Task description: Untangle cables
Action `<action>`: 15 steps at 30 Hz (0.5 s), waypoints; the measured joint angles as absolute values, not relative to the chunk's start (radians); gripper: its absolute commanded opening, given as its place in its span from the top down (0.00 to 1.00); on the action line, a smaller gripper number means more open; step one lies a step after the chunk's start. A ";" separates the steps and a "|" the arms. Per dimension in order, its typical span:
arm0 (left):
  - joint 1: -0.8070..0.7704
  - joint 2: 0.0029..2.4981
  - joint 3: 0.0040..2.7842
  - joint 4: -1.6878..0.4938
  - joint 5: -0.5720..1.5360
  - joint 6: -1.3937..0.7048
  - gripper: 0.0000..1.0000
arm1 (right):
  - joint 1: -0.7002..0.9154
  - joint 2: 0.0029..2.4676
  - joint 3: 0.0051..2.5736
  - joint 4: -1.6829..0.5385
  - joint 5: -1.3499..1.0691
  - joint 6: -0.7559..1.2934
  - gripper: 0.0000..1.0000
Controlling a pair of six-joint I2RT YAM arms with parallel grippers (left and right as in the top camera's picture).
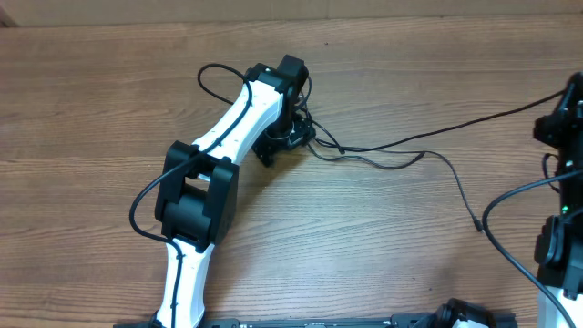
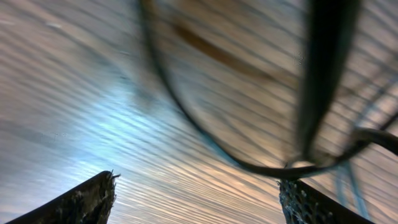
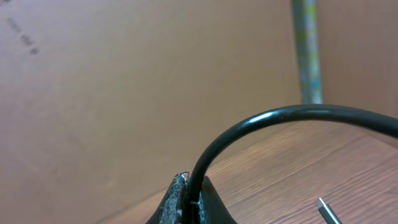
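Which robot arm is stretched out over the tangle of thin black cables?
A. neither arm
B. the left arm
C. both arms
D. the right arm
B: seen from overhead, the left arm reaches to the middle of the table with its left gripper at the knot of cables, while the right arm is off at the table's edge.

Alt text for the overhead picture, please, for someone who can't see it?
A white-and-black robot arm reaches across a brown wooden table to a knot of thin black cables, whose strands trail toward a second arm at the right edge.
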State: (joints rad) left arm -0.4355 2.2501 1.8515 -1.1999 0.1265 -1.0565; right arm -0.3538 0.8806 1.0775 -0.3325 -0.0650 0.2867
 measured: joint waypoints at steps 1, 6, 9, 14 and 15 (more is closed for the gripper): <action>-0.435 2.250 1.851 -1.211 0.107 -1.056 0.14 | -0.367 0.881 1.077 -0.329 -0.064 0.287 0.96; -0.430 2.250 1.851 -1.269 0.010 -1.056 0.12 | -0.435 0.881 1.077 -0.288 -0.062 0.287 0.96; -0.429 2.250 1.851 -1.275 -0.027 -1.056 0.11 | -0.480 0.881 1.077 -0.256 -0.062 0.287 0.96; -0.429 2.250 1.851 -1.276 -0.070 -1.056 0.11 | -0.559 0.881 1.077 -0.206 -0.062 0.296 0.96; -0.429 2.250 1.851 -1.276 -0.076 -1.056 0.09 | -0.570 0.881 1.077 -0.202 -0.061 0.300 0.96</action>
State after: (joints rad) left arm -0.4294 2.2501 1.8515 -1.2758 -0.0765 -1.0565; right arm -0.5705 0.8806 1.0775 -0.2016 -0.0608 0.3004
